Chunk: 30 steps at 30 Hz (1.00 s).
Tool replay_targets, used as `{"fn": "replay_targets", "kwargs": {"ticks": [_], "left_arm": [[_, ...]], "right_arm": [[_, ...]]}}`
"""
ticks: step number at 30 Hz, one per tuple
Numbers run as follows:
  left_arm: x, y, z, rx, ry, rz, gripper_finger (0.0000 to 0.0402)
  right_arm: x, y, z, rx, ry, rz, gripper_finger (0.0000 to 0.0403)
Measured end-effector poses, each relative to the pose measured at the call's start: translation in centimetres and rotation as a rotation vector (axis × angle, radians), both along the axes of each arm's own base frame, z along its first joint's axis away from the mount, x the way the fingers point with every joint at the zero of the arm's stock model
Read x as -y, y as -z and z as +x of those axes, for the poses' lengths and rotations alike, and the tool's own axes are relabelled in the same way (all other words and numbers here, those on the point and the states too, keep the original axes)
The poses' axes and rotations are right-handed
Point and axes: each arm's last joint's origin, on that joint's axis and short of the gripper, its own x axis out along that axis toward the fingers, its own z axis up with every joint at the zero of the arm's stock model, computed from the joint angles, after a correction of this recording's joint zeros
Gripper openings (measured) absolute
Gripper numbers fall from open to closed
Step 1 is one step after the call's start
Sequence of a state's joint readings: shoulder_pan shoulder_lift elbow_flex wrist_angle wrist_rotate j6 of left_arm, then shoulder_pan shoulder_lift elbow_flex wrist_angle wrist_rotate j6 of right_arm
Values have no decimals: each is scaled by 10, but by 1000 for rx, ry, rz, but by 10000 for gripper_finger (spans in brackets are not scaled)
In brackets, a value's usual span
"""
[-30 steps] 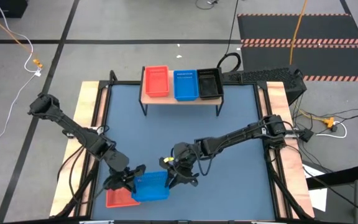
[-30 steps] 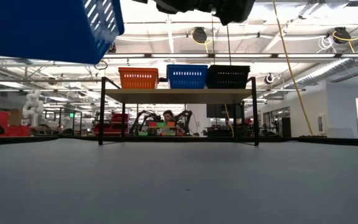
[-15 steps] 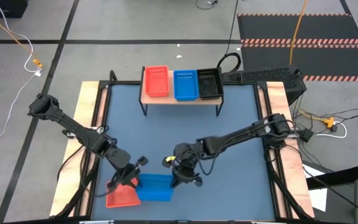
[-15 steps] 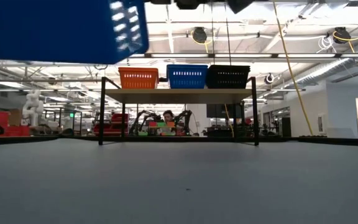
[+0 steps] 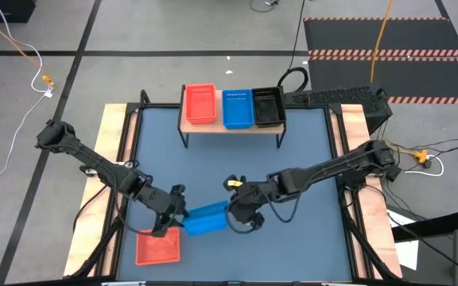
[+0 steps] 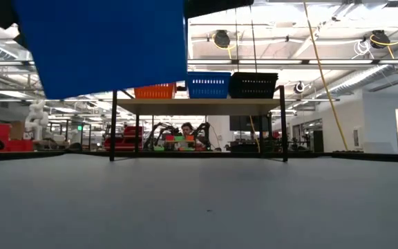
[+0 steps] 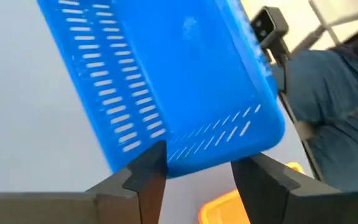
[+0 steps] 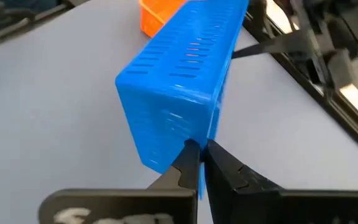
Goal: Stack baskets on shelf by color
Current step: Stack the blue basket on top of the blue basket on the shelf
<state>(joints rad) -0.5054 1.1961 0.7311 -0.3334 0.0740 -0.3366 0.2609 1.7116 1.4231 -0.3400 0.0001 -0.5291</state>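
Here the blue basket (image 5: 206,220) hangs above the desk (image 5: 308,159), tipped on its side, at about the 6 o'clock part of the high view, held between both arms. The right gripper (image 8: 197,163) has its fingers pressed tight on one end wall of that basket, the thin plastic rim pinched between them. In the high view this gripper (image 5: 237,214) sits at the basket's 3 o'clock end. The left gripper (image 7: 191,165) is at the opposite, 9 o'clock end (image 5: 175,216); its fingers (image 7: 148,171) stand spread on either side of the basket's lower rim, and I cannot tell whether they touch it. In the low view the basket (image 6: 109,41) fills the upper corner toward 11 o'clock, well off the surface.

On the desk at roughly 7 o'clock, just beside the lifted basket, lies a red basket (image 5: 157,248), flat and apart from both grippers.

The shelf (image 5: 230,127) stands at 12 o'clock near the far edge of the desk. On its wooden top sit three baskets in a row, side by side: a red one (image 5: 199,103) toward 9 o'clock, a blue one (image 5: 236,107) in the middle, and a black one (image 5: 268,106) toward 3 o'clock. How many are stacked in each pile cannot be made out.
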Motion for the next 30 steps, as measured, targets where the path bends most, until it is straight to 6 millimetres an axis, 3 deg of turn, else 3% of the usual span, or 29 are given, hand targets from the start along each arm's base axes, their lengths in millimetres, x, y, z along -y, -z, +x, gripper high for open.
{"fn": "replay_targets", "kwargs": {"ticks": [5, 18, 23, 30], "left_arm": [[0, -2, 2, 39, -43, 25, 181], [14, -16, 11, 306, 85, 36, 191], [5, -11, 12, 287, -21, 160, 246], [-29, 8, 4, 40, -409, 316, 340]], "right_arm": [[-4, -9, -8, -8, 33, 50, 1], [-10, -8, -11, -42, -61, 165, 1], [-10, -1, -13, -71, -73, 170, 1], [-8, 0, -13, -94, 15, 184, 1]]}}
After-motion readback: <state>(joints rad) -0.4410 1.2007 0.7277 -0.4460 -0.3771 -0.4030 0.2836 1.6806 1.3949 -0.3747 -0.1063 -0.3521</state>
